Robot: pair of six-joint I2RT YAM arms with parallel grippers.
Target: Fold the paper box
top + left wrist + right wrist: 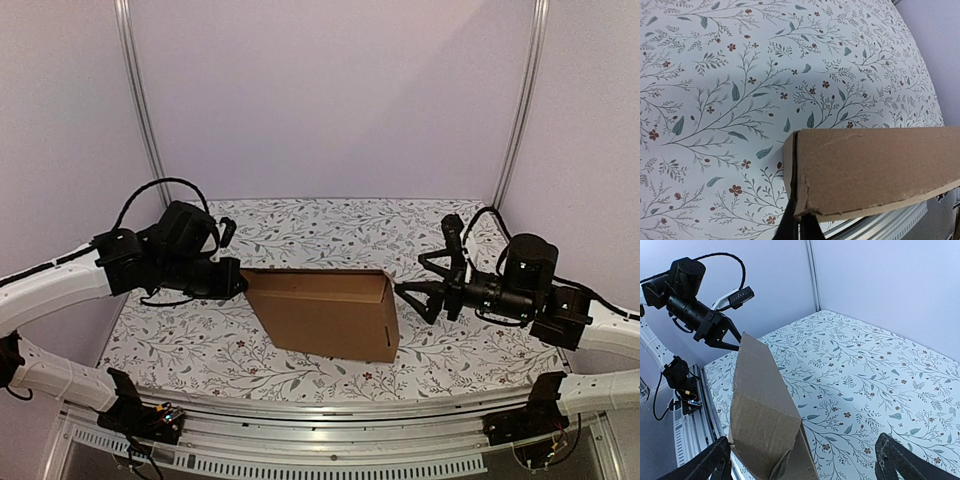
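Note:
The paper box (325, 312) is a brown cardboard mailer, partly folded and standing tilted on the floral table. My left gripper (240, 281) is at its left end. In the left wrist view the fingers (790, 227) are pinched on the box's near corner edge (875, 170). My right gripper (415, 300) is at the box's right end, wide open. In the right wrist view its fingers (707, 465) stand far apart with the box's open end (765, 425) between them, not gripped. The left gripper also shows in that view (722, 335).
The table with a floral cloth (300, 235) is walled by lilac panels at the back and sides. A metal rail (330, 440) runs along the near edge, with the arm bases on it.

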